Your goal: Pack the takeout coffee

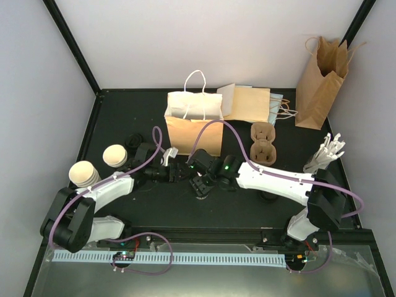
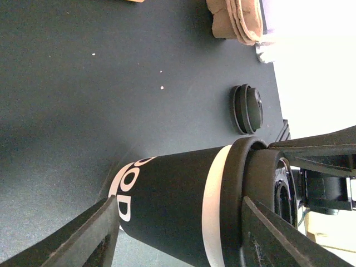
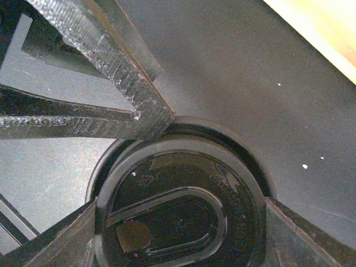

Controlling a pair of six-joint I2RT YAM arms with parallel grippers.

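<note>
While the right gripper (image 3: 181, 207) grips the cup (image 2: 167, 194) by its lid (image 3: 183, 233) and the left gripper (image 2: 179, 208) has its jaws around the cup's body, lifting toward the far bag (image 1: 195, 133) may pop the lid off.

Surface: matte black table (image 1: 133, 111), pale specks on it in the wrist views.

- Back centre: open kraft bag (image 1: 193, 133) with white handles, upright.
- Just beside it to the right: flat folded bags (image 1: 247, 102).
- Back right corner: tall brown bag (image 1: 318, 86), upright.
- Right of centre: cardboard cup carrier (image 1: 263, 143).
- Right edge: white bundle (image 1: 327, 153), too small to identify.
- Left: two cream paper cups (image 1: 114, 154), with loose black lids (image 1: 133, 141) near them.
- Centre: lidded cup (image 2: 172, 206), dark with a white band, standing.
- Near the lidded cup: small lid stack (image 2: 247, 108).
</note>
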